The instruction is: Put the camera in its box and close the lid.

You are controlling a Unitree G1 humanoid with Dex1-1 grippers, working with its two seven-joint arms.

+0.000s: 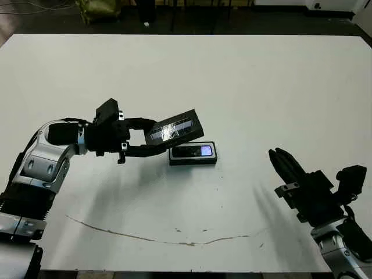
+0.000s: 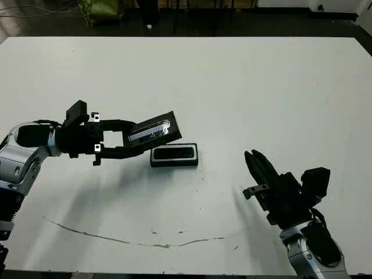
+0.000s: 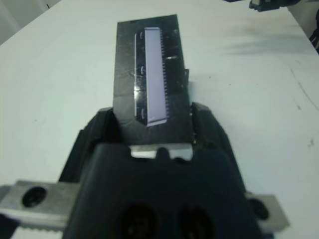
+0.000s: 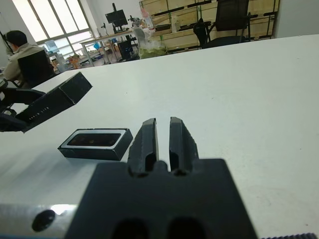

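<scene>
The camera (image 1: 194, 151) is already sat in the box (image 1: 193, 154) mid-worktop (image 1: 232, 87), so only the closing is left; the lid (image 1: 174, 128) should be levelled and squared over the box before it's lowered — it's held tilted, just above the box's left end. The left gripper (image 1: 152, 143) is reached in low from the left, fingers clamped on the lid's edge; the right gripper (image 1: 283, 163) is parked well apart, fingers nearly together, nothing held.
</scene>
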